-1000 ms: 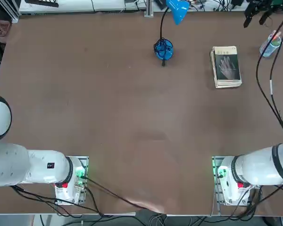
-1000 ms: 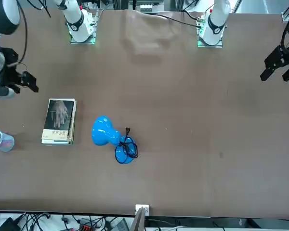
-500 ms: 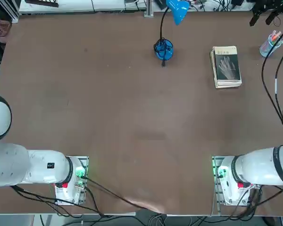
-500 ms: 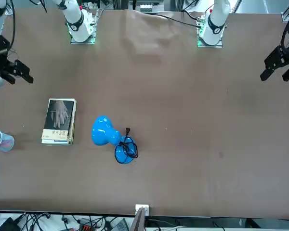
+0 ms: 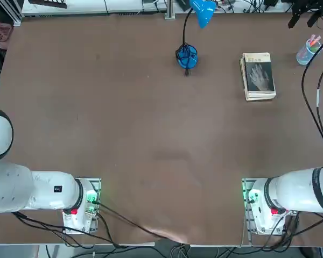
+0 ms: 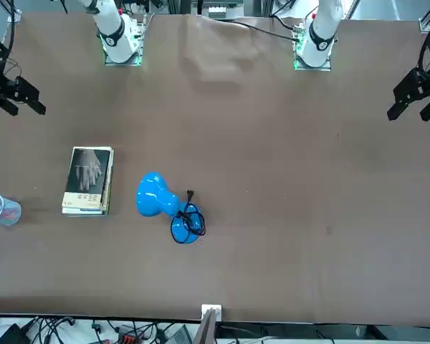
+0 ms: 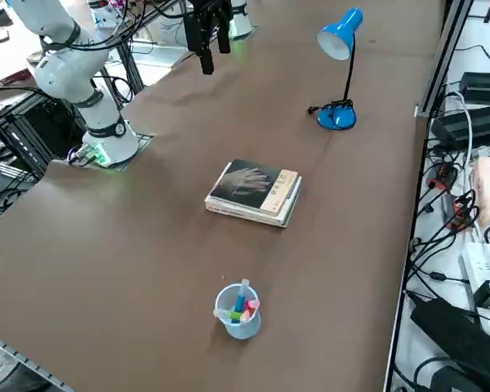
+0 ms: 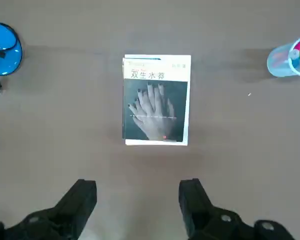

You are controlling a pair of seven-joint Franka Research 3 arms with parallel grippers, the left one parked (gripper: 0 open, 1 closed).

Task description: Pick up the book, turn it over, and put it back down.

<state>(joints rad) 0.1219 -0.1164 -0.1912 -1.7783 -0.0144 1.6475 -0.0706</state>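
Note:
The book lies flat at the far right of the table with its dark grey face and pale hand picture up and the tan band at its far end. It rests on top of a paler book. The wrist view shows the book straight ahead of my fingers, well below them. My right gripper hangs high above the table, open and holding nothing. It shows at the far right corner in the top view and off to one side of the book in the front view.
A blue desk lamp stands left of the book, its head leaning over the far edge. A clear cup of coloured pens sits right of the book near the table's right edge. Cables trail along that side.
My right gripper has drifted slightly up and to the side. Its fingers stay open. The book has not moved.

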